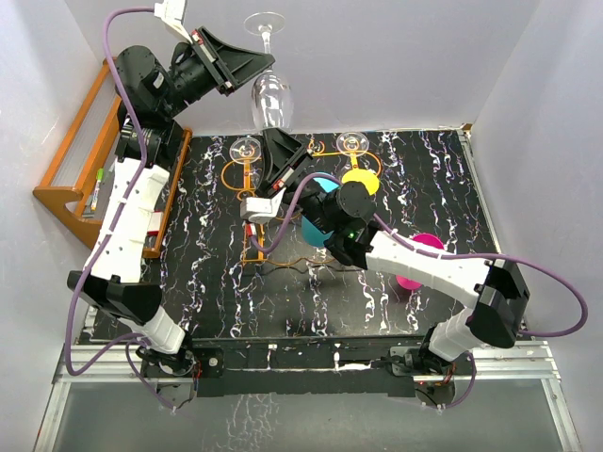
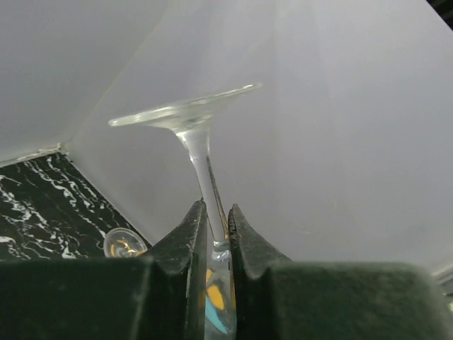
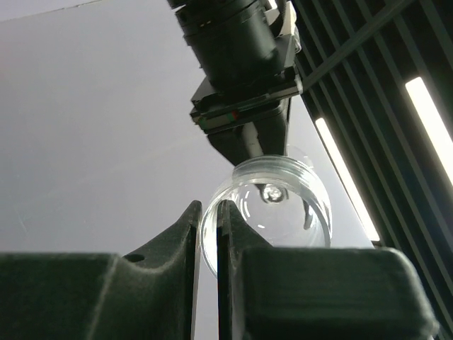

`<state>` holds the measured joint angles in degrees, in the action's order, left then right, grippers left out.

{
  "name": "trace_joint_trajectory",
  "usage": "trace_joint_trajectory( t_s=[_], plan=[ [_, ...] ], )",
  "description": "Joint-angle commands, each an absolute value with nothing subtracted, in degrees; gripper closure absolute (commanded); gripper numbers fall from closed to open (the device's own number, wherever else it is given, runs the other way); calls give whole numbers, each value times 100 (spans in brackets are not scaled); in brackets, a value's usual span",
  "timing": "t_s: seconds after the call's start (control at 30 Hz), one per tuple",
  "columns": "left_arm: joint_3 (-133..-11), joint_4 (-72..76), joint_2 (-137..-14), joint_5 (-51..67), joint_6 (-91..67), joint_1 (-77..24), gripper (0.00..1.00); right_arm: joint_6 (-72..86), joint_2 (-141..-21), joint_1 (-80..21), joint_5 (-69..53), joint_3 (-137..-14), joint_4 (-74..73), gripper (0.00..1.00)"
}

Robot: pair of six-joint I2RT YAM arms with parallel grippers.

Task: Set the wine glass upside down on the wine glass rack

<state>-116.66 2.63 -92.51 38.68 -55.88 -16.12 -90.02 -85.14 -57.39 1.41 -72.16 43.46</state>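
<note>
Left claw (image 2: pixel 216 210) clamped on stem, wine glass (image 1: pixel 271 99) hangs foot-up, long axis near vertical, high over rack (image 1: pixel 247 247) at far counter (image 1: pixel 236 301) edge; right claw (image 3: pixel 209 209) just below bowl rim, closure unclear.

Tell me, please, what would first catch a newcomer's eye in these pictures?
A clear wine glass hangs upside down high above the black marbled table, its stem clamped by the jaws of the left gripper, while those of the right gripper pinch its rim from below. Beneath, the thin orange wire rack at the table's far edge already holds two glasses.
</note>
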Motion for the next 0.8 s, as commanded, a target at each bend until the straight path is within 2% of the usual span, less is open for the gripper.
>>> trace_joint_trajectory(
  t_s=[0.0,0.2,0.4,0.6,0.77],
  plan=[
    [-11500,1092,-9167,4263,-6186,-1644,100,-9076,-8463,-5791,-19,-7243,4717,92],
    [-11214,2284,-9145,4770,-7038,-1645,100,-8911,-8408,-5789,-234,-7162,4703,92],
    [-11383,2049,-9092,5086,-6010,-1646,100,-8598,-8112,-5783,-673,-6934,4565,91],
    [-11441,1101,-8873,4948,-4204,-1650,100,-8382,-7851,-5783,-906,-6729,4227,63],
    [-11600,972,-8893,4724,-3827,-1609,100,-8237,-7701,-5783,-1011,-6668,3870,51]
  ],
)
